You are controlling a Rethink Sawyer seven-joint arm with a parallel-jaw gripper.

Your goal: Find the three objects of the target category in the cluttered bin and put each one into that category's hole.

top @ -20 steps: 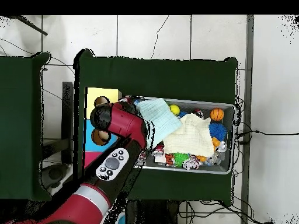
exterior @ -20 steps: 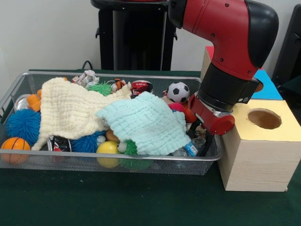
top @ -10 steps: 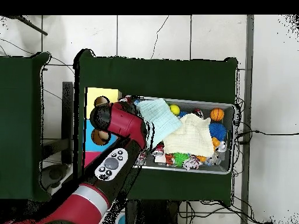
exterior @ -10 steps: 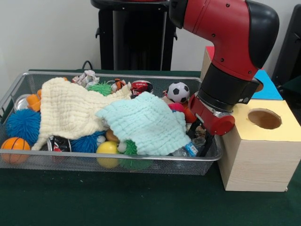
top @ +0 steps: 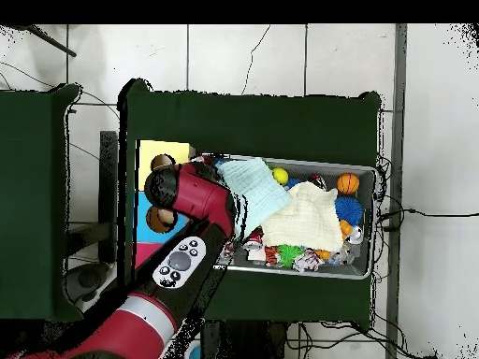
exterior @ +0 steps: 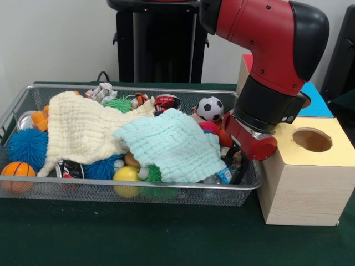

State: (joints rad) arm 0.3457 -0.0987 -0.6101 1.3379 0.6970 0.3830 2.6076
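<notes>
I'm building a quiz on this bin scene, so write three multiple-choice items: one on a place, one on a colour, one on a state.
1. Where does the soccer ball lie in the front view?
A. by the bin's far rim, beside the arm
B. on the yellow box
C. outside the bin, on the table

2. What colour is the cloth nearest the gripper?
A. red
B. pale mint green
C. black

3. What is the state of the hole in the yellow box?
A. plugged by a ball
B. covered by a cloth
C. open, with nothing in its mouth

Answers: 1 A, the ball sits inside the mesh bin at its back edge. 2 B, the mint cloth lies just beside the gripper, the cream cloth farther off. 3 C, the round opening shows dark and unblocked.
</notes>
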